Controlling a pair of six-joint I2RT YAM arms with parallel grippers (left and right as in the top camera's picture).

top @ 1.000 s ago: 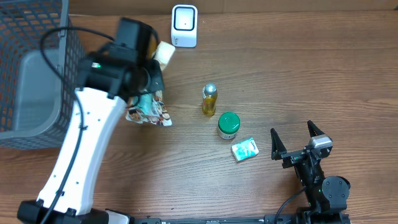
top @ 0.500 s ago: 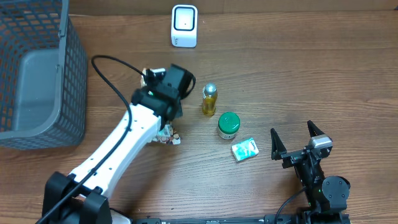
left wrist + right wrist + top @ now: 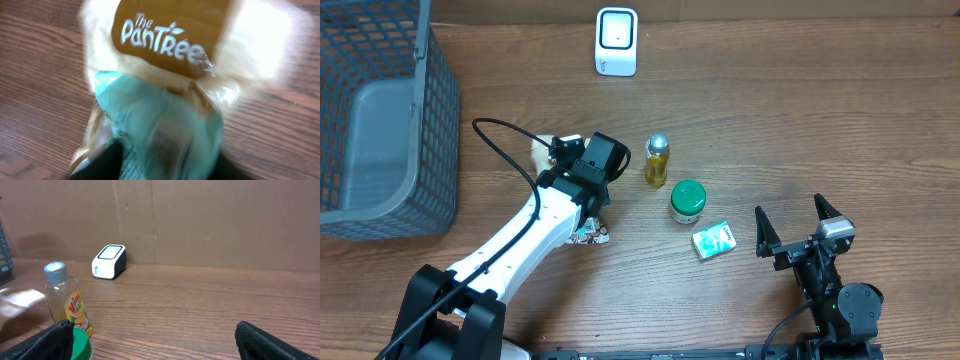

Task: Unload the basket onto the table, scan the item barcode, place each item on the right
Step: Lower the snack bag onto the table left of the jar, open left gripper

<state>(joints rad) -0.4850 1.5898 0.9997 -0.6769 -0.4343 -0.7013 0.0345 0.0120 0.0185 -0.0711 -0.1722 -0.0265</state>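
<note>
My left gripper sits over the PanTree snack bag; I cannot tell whether it grips it. The bag is just above the counter, long axis diagonal, label end far-left. A Vim bottle stands just right, with a green-lidded jar and a teal packet beyond. The scanner sits at the far edge. My right gripper gapes wide.

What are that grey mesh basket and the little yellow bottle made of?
Grey mesh basket: matte wire or plastic, I cannot tell which; only the open grid shows. Little yellow bottle: probably clear glossy plastic, as yellow liquid shows through; silvery cap.
</note>
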